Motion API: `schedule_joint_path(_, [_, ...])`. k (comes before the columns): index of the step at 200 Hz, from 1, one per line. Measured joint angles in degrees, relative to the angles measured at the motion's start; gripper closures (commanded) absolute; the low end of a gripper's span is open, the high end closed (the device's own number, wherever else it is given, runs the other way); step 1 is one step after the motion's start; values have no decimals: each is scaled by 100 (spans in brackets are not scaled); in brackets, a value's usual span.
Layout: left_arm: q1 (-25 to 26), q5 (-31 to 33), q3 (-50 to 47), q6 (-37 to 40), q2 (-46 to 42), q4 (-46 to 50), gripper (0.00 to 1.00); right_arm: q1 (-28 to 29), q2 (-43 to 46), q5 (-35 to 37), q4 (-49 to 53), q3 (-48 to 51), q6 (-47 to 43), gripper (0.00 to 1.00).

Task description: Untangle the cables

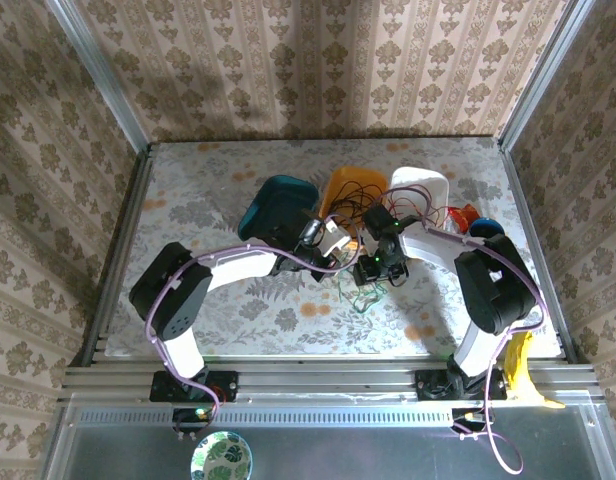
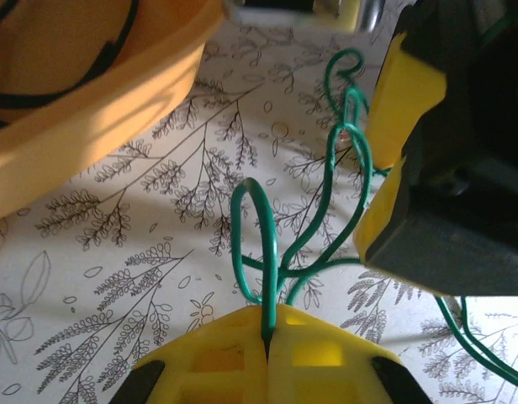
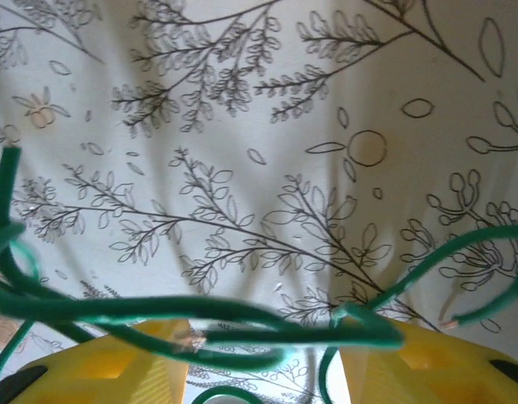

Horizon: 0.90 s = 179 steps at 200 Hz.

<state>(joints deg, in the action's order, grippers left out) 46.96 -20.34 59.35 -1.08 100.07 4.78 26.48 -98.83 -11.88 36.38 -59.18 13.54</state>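
Note:
A green cable (image 2: 356,168) loops over the patterned tabletop. My left gripper (image 2: 267,318) is shut on one strand of it, which is pinched between the yellow fingertips. From above, the left gripper (image 1: 340,257) and right gripper (image 1: 370,280) sit close together over the green tangle (image 1: 361,298). My right gripper (image 3: 263,358) is open, its yellow fingers (image 3: 120,358) apart, and green cable strands (image 3: 242,324) lie across the gap. Red cables (image 1: 431,205) trail by the white bowl. A black cable (image 2: 70,88) lies in the orange bowl.
A teal bowl (image 1: 276,208), an orange bowl (image 1: 350,185) and a white bowl (image 1: 421,187) stand behind the grippers. A blue and a red item (image 1: 480,222) sit at the right. A banana (image 1: 521,368) lies by the right arm's base. The right gripper's body (image 2: 444,168) is close beside my left fingers.

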Motion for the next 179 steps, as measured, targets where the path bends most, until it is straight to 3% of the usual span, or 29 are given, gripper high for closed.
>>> schedule_joint_path(94, [-144,369,-133,-212,-398,-149,100,13,1051,190,-299,564,-33,49])
schedule_joint_path(140, [-1220,498,-560,-901,-1338,-739,100,-326,2009,420,-820,782,55,49])
schedule_joint_path(175, [-1941,846,-459,-1150,-1130,-855,100,-393,2146,457,-953,782,74,48])
schedule_joint_path(179, [-1985,887,-407,-1158,-1043,-850,94,-393,2146,457,-953,782,76,49])
